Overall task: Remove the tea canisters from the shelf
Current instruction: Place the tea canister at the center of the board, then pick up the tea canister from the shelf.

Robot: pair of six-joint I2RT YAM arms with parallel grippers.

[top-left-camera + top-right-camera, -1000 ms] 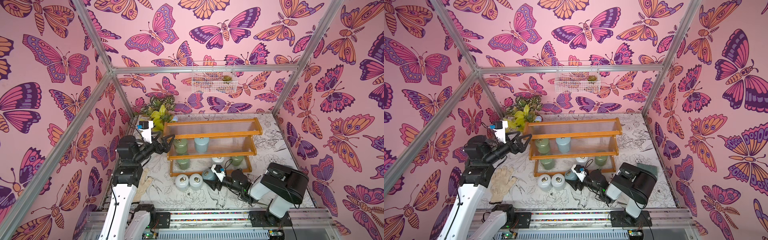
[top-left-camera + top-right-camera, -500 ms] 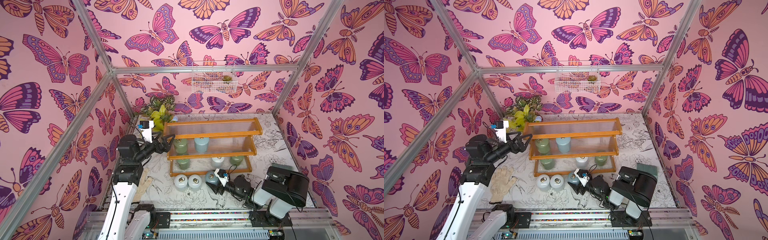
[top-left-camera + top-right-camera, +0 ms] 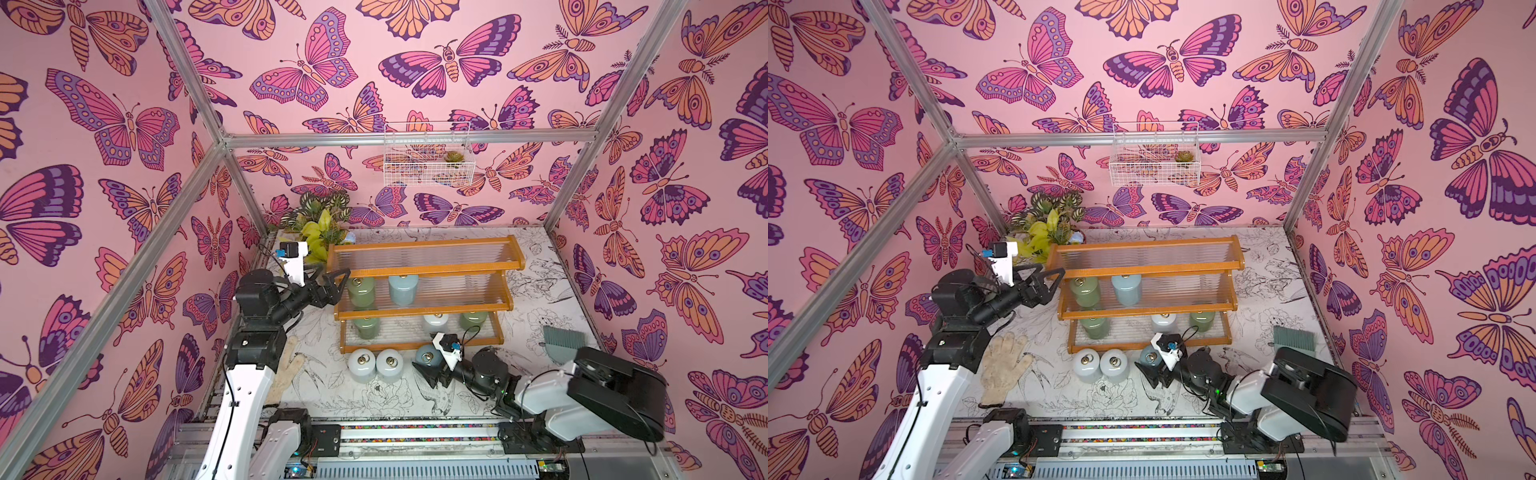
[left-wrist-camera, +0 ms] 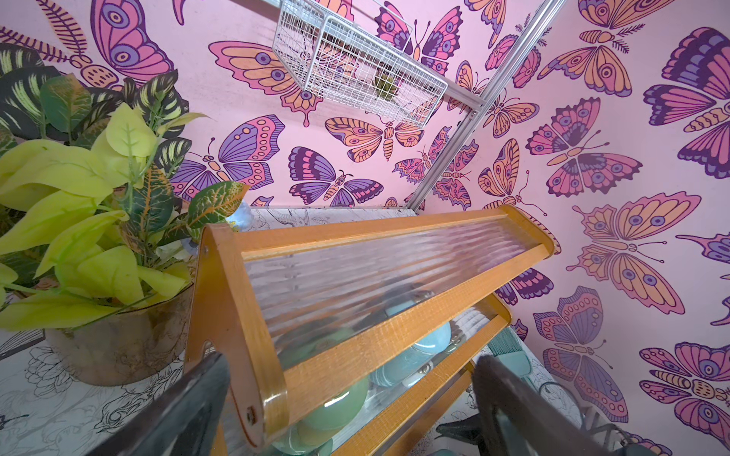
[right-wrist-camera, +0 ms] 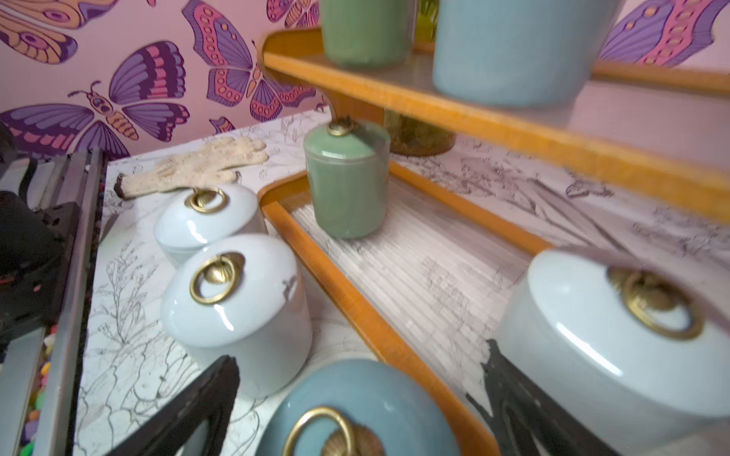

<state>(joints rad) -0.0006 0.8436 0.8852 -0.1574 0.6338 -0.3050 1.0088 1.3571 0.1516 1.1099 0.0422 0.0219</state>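
Shelf (image 3: 424, 270) of three stepped tiers, clear ribbed plastic in an orange-brown wooden frame, stands mid-table in both top views. My left gripper (image 3: 334, 276) hovers at its left end with its black fingers spread wide, holding nothing. My right gripper (image 5: 361, 357) sits low over the table in front of the bottom tier. Its jaws are apart on either side of a pale blue glossy ceramic canister (image 3: 429, 357) with a gold ring-handled lid, and the right wrist view shows a gap on both sides. Two white canisters (image 3: 362, 365) (image 3: 389, 365) stand side by side on the table just left of it. I count five tea canisters on the shelf: sage green (image 3: 360, 291) and pale blue (image 3: 402, 288) on the middle tier, then sage green (image 3: 366, 328), white (image 3: 435, 322) and sage green (image 3: 473, 320) on the bottom.
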